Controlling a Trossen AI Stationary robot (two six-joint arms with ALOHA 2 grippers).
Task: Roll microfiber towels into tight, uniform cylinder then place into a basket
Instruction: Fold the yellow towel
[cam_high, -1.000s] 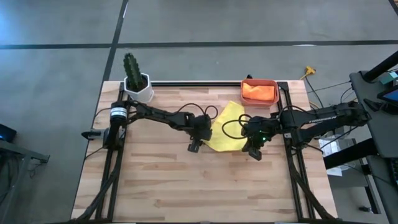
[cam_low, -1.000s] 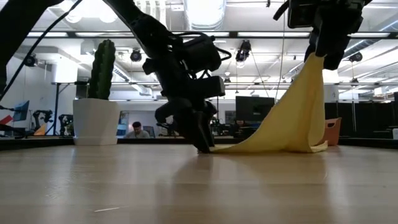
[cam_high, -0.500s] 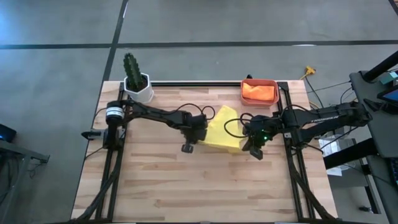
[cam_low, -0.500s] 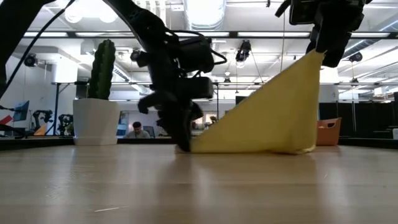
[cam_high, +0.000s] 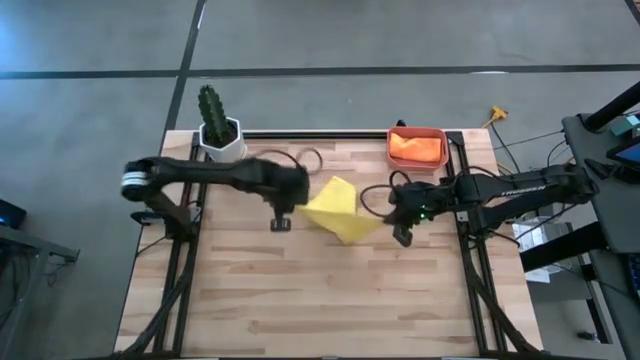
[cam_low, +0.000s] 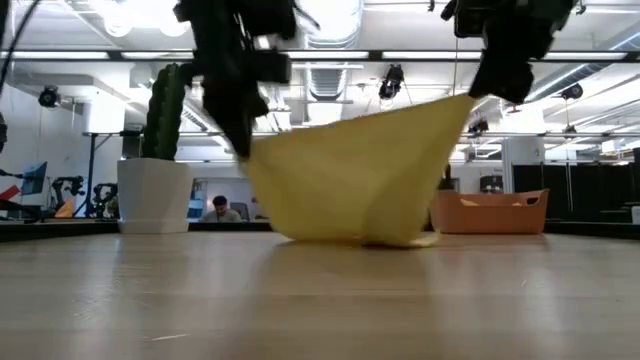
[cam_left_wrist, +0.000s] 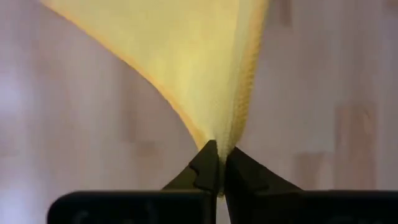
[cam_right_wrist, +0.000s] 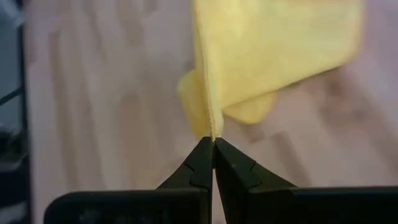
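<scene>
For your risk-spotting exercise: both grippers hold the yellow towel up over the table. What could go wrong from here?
1. Each gripper, left and right, pinches only a thin edge of the yellow towel, so a corner may slip free if they pull apart.
2. The towel's bottom sags onto the table in folds, so it could land creased, giving an uneven roll.
3. The basket already holds the orange towel, so space may be tight.

This is a robotics lab or open workshop. A wooden tabletop (cam_high: 300, 290) in a black metal frame stands on a grey concrete floor (cam_high: 90, 120). Beyond it, the low view shows exposed ceiling ducts (cam_low: 330, 75), strip lights, monitors, equipment stands and a seated person (cam_low: 219, 209) at a far desk.
</scene>
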